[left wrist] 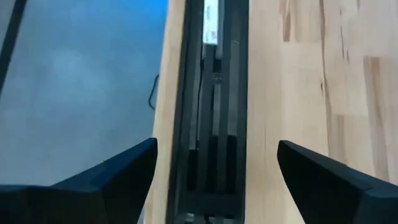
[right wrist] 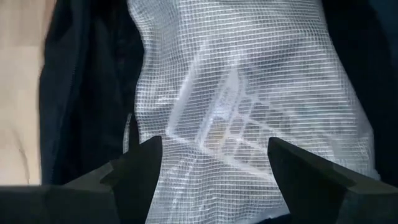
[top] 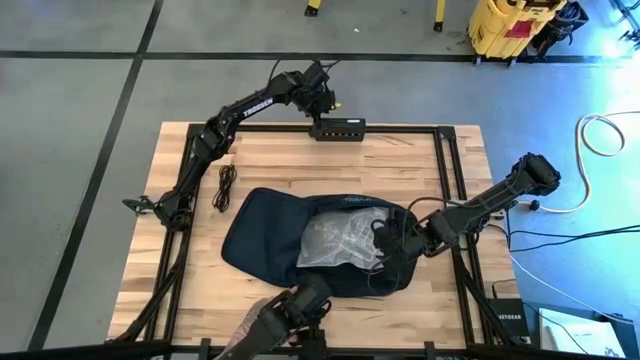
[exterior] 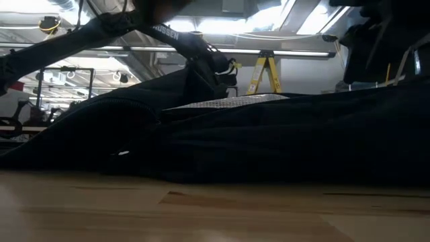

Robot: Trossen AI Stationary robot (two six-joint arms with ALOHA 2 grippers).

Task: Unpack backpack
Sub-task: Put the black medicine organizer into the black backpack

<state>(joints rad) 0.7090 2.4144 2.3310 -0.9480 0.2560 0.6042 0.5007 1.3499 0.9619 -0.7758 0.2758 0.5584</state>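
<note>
Your left and right arms are in view, and they are working far apart. Your left gripper (top: 325,103) is up at the far edge of the table (top: 290,160), its fingers (left wrist: 118,177) spread wide with nothing between them, hovering over a flat black device (top: 337,129) that lies along the table's black frame rail; the left wrist view looks straight down on that device (left wrist: 211,93) with bare wood on one side and grey floor on the other. The backpack (top: 265,235) lies flat at the middle of the table, dark navy, its opening turned toward your right arm. A clear, grid-patterned plastic bag (top: 340,238) sits in that opening, partly out on top of the fabric. Your right gripper (top: 385,240) is at the mouth of the backpack, just over the plastic bag (right wrist: 249,93), fingers (right wrist: 140,165) parted and gripping nothing. A coiled black cable (top: 225,187) lies on the wood near the left arm's base, apart from the backpack
</note>
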